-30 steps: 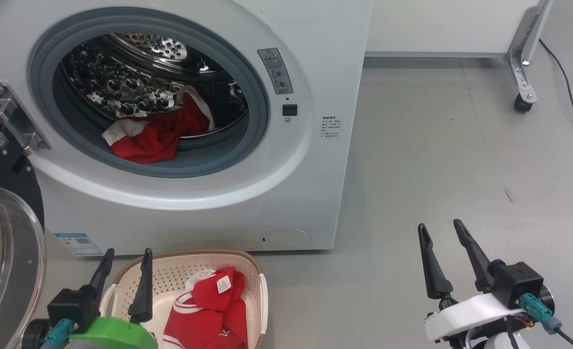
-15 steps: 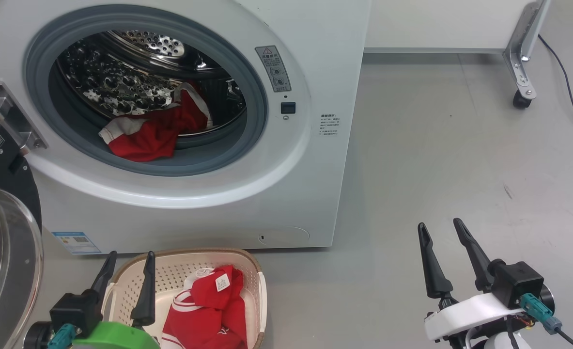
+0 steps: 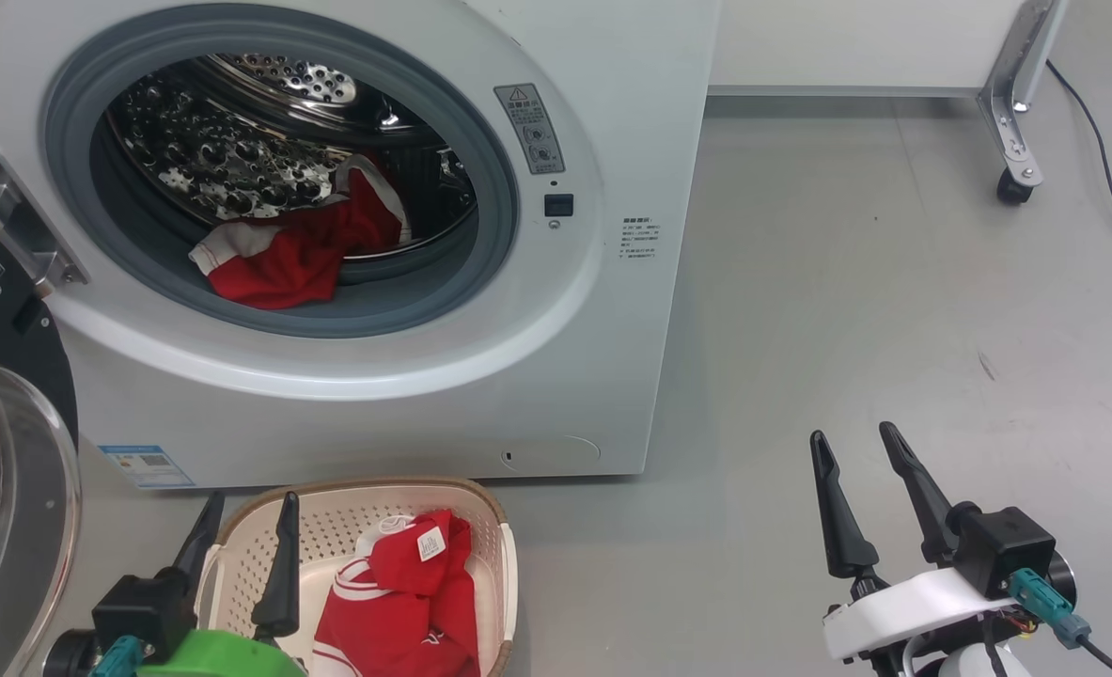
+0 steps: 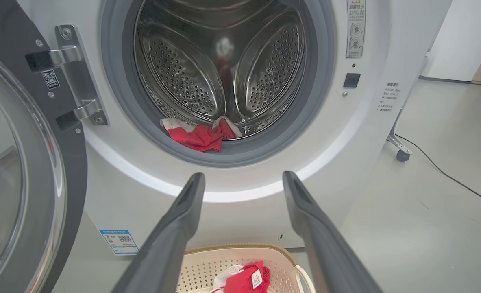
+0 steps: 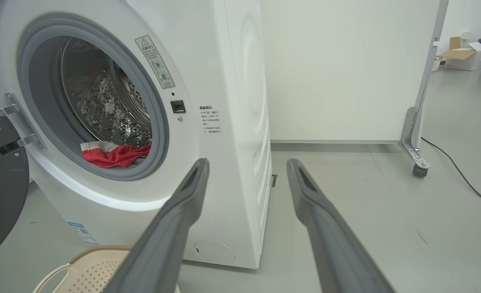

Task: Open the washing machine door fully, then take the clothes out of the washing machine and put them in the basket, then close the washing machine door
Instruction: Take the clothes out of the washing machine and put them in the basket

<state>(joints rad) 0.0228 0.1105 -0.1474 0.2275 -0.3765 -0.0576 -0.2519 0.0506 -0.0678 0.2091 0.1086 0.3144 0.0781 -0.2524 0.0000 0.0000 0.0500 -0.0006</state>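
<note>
Over the last second only the view drifted; the left claw point(image 3: 251, 504) and right claw point(image 3: 852, 436) stayed wide and empty. One red garment point(image 3: 396, 602) lay in the basket point(image 3: 396, 486) beside the left claw; the other garment point(image 3: 283, 273) waited ahead in the drum point(image 3: 227, 169), so unloading remained. The warning sticker point(image 3: 529, 127) and blue label point(image 3: 137, 465) were unreadably small.

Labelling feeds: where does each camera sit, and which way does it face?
Head view: robot's head, looking down at washing machine and basket; open left gripper, right gripper show.
Left wrist view: left wrist, facing the drum head-on; own fingers.
Right wrist view: right wrist, facing the machine obliquely; own fingers.
All share: red clothes in the drum.
</note>
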